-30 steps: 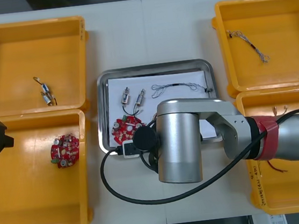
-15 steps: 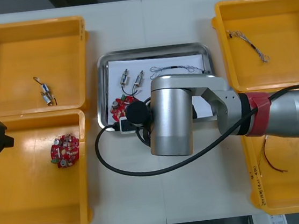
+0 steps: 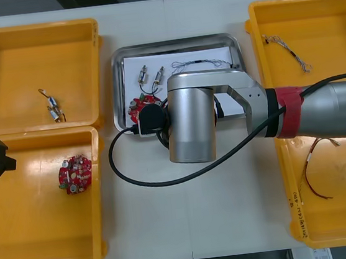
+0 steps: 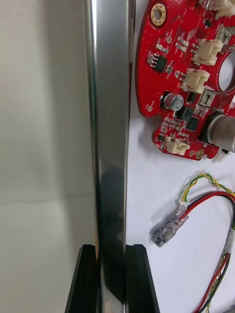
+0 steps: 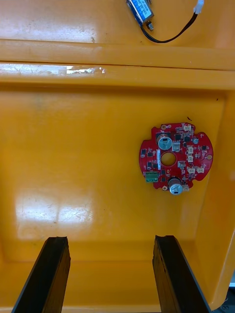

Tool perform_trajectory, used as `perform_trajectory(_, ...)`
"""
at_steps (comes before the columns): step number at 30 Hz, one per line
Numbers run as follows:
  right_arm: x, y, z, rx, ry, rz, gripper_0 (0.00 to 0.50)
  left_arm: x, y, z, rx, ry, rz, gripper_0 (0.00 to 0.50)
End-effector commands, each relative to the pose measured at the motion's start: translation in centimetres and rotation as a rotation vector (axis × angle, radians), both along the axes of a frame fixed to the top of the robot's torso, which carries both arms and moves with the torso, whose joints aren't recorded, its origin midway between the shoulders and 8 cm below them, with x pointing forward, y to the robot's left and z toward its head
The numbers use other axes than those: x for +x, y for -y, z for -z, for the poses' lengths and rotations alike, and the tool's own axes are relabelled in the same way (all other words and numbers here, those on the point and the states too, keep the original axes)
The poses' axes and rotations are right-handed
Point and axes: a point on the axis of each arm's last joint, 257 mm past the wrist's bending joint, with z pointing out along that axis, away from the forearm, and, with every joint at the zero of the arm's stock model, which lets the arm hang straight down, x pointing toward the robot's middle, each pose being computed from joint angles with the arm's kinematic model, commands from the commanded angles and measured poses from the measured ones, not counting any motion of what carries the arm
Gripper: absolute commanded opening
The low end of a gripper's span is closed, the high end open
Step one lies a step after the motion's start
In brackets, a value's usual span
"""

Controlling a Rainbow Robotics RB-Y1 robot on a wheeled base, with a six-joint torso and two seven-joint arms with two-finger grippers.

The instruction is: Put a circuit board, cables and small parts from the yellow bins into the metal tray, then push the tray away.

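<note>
Mid-table, the right gripper (image 4: 111, 257), pinching its near rim, is sliding the loaded metal tray (image 3: 175, 43) farther off than a second ago, likely the last step; the left gripper (image 5: 111, 244) is hovering wide open over a yellow bin (image 5: 73, 146).

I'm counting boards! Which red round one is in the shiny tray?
The circuit board by the right gripper, which grips the metal tray's rim, lies inside it. The other board lies in a yellow bin under the left gripper.
</note>
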Motion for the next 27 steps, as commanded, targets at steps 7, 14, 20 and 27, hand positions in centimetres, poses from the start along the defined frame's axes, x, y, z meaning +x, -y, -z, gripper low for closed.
perform_trajectory(7,3.1,-2.1,-4.0,-0.011,0.084,-0.026,0.0,-0.1,-1.1,-1.2,0.083,0.025,0.084,0.5)
perform_trajectory(14,4.4,-3.0,-5.4,-0.009,0.114,-0.016,0.0,-0.1,-1.1,-1.2,0.083,0.025,0.084,0.5)
perform_trajectory(20,5.6,-3.1,-6.0,0.001,0.131,-0.015,0.0,-0.1,-1.1,-1.2,0.083,0.025,0.084,0.5)
perform_trajectory(27,6.8,-3.2,-6.7,0.006,0.149,-0.022,0.0,-0.1,-1.1,-1.2,0.083,0.025,0.084,0.5)
